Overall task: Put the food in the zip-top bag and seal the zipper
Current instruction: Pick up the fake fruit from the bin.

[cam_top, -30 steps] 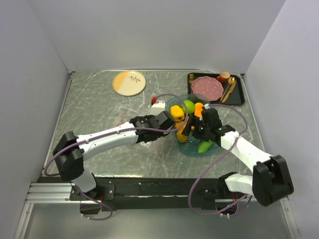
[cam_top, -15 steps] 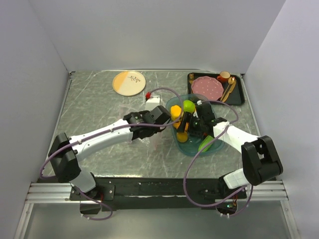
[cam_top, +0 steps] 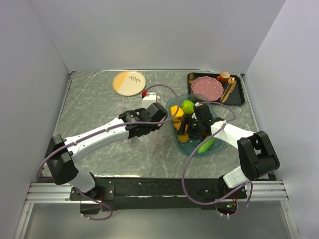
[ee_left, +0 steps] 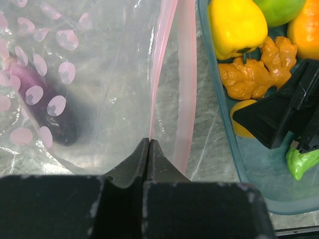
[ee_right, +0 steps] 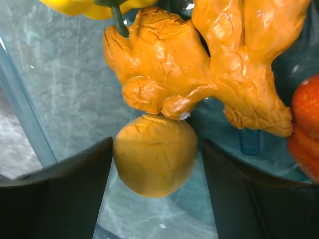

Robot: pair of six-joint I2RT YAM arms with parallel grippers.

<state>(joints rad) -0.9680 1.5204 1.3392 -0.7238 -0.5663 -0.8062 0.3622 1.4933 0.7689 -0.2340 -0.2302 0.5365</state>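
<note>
My left gripper point(ee_left: 149, 142) is shut on the pale-pink zipper point(ee_left: 187, 74) at the edge of the clear zip-top bag point(ee_left: 114, 74), holding its mouth up beside the teal tray point(ee_left: 219, 119). A purple eggplant point(ee_left: 50, 109) lies inside the bag. In the tray lie a yellow pepper point(ee_left: 234, 25), a green apple point(ee_left: 276, 10), a knobbly orange piece point(ee_right: 199, 64) and a green piece point(ee_left: 301, 159). My right gripper point(ee_right: 156, 144) is open inside the tray, its fingers either side of a round orange piece point(ee_right: 154, 164). In the top view the left gripper point(cam_top: 149, 128) is left of the tray and the right gripper point(cam_top: 185, 132) is in it.
A black tray point(cam_top: 240, 92) holding a pink plate point(cam_top: 208, 87) and brown items sits at the back right. An orange-and-cream plate point(cam_top: 128, 82) lies at the back centre. Grey walls close in the table on three sides.
My right gripper has moved left and deeper into the tray, down to the orange pieces. My left arm has shifted away and slightly left with the bag edge still in it.
</note>
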